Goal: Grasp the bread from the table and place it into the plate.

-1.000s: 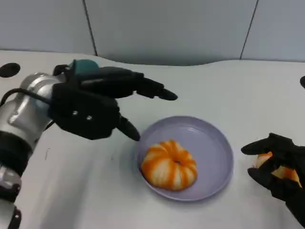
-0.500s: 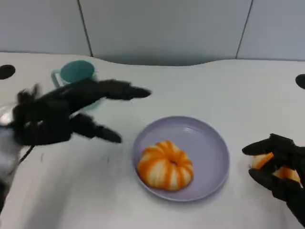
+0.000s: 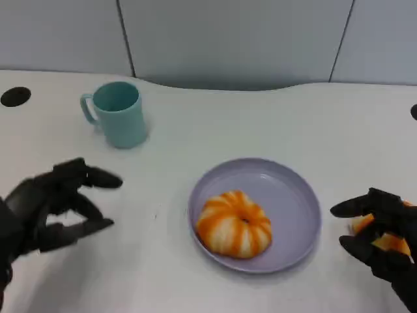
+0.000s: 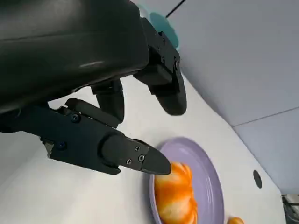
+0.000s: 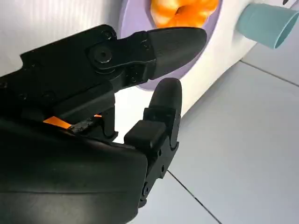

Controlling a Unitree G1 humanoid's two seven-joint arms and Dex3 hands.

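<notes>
The bread (image 3: pixel 232 225), a round bun striped orange and white, lies in the lavender plate (image 3: pixel 296 189), towards its left side. My left hand (image 3: pixel 49 208) hovers low at the left, well away from the plate, with its fingers apart and nothing in them. My right hand (image 3: pixel 384 244) is right of the plate with fingers spread over a small orange thing (image 3: pixel 389 242) on the table. The left wrist view looks past the left hand (image 4: pixel 93 93) to the bread (image 4: pixel 175 196) and plate (image 4: pixel 205 177). The right wrist view shows the right hand (image 5: pixel 93 135), bread (image 5: pixel 184 11) and plate (image 5: pixel 149 84).
A teal mug (image 3: pixel 117 114) stands upright at the back left, handle to the left; it is also in the right wrist view (image 5: pixel 266 23). A dark round hole (image 3: pixel 14 96) marks the table's far left. A grey panelled wall (image 3: pixel 234 39) rises behind the table.
My left hand has pulled back from beside the plate to the lower left, uncovering the teal mug. The bread, the plate and my right hand have stayed put.
</notes>
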